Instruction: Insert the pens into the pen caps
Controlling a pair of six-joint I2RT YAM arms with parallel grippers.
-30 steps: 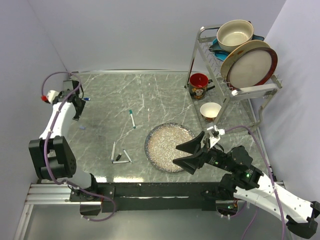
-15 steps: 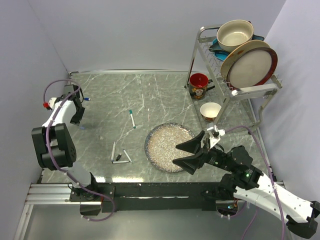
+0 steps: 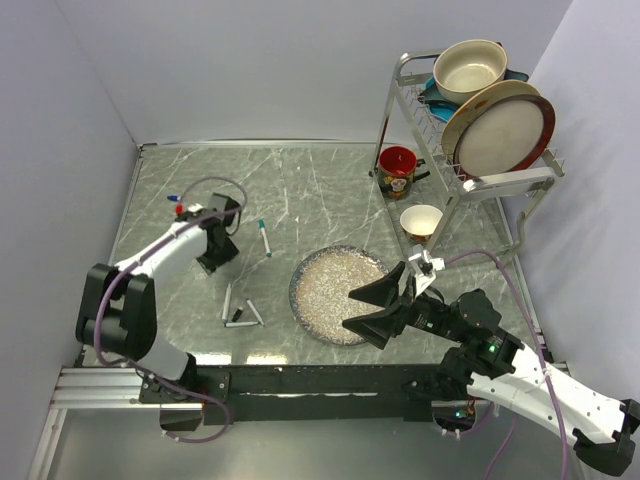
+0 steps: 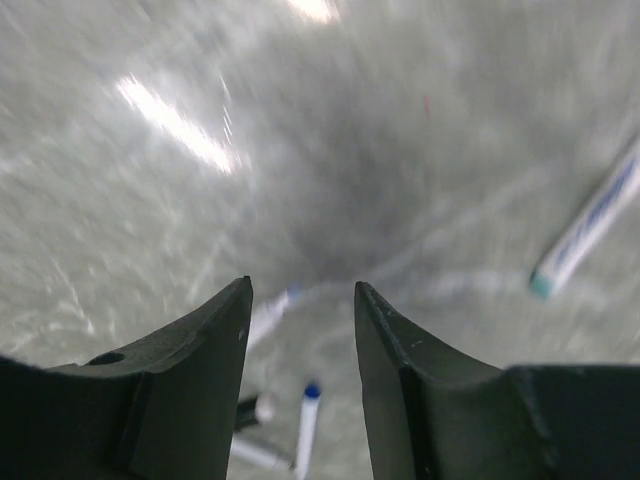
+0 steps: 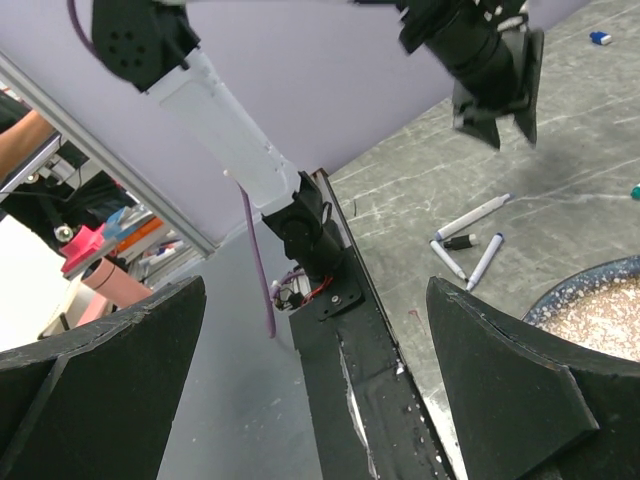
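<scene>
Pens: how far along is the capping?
Done: only the teal-ended pen capped; the blue cap lies alone at far left. In hand: nothing. The left end effector is open and empty above the table near the teal-ended pen; the right end effector is open over the plate. Left: the pens clustered near the front edge.

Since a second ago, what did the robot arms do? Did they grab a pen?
The left gripper swung from the left edge of the table toward the middle. It is now near the pens, open and empty. Nothing was grabbed. The right gripper, the pens and the plate stayed put.
</scene>
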